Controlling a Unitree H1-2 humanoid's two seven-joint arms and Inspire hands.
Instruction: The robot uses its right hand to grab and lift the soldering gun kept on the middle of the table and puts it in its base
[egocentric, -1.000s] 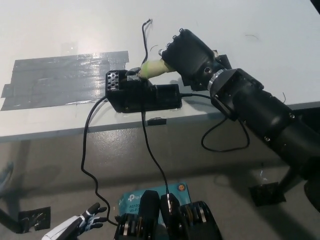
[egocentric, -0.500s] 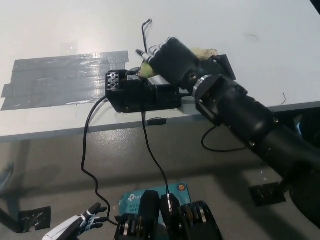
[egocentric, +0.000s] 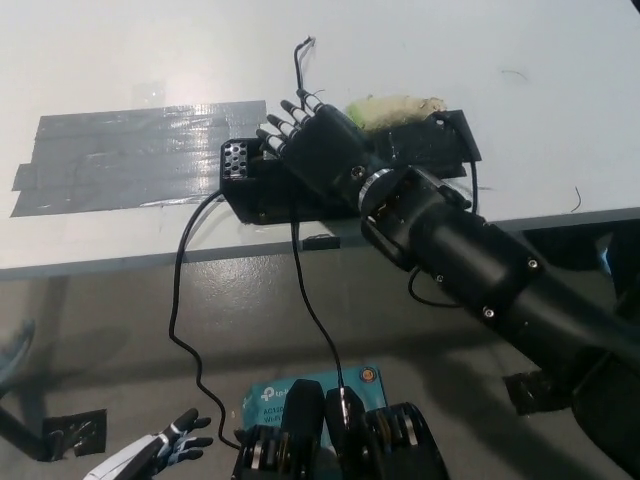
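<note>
Black hand (egocentric: 318, 152) now sits lower and further left over the black base (egocentric: 262, 190) than it did a second ago. Then it was up on the right with the pale yellow-green handle of the soldering gun (egocentric: 392, 108) sticking out of its grip toward the base. Now the fingers (egocentric: 285, 122) fan out over the base's top, spread, with nothing visible between them. The pale handle shows behind the hand, to its upper right, lying along the black block at the back of the base on the white table (egocentric: 520, 130).

Reading: looks like a release. The gun seems to have been handed off onto the base assembly and the hand let go. Whether the tip is properly seated in its holder I cannot tell; the hand and wrist cover that part. Handle and hand appear just beside each other, possibly touching at the back of the palm; contact not clear.

Grey tape (egocentric: 130, 155) patch lies left of the base, unchanged. Cords (egocentric: 182, 290) hang off the table edge toward the floor. A thin wire (egocentric: 298, 60) stands up behind the fingers.

White hand (egocentric: 165, 447) idle at lower left, near the floor, fingers apart, holding nothing.

Judgement: task near its end, pending a clean withdrawal of the right arm without nudging the handle.
</note>
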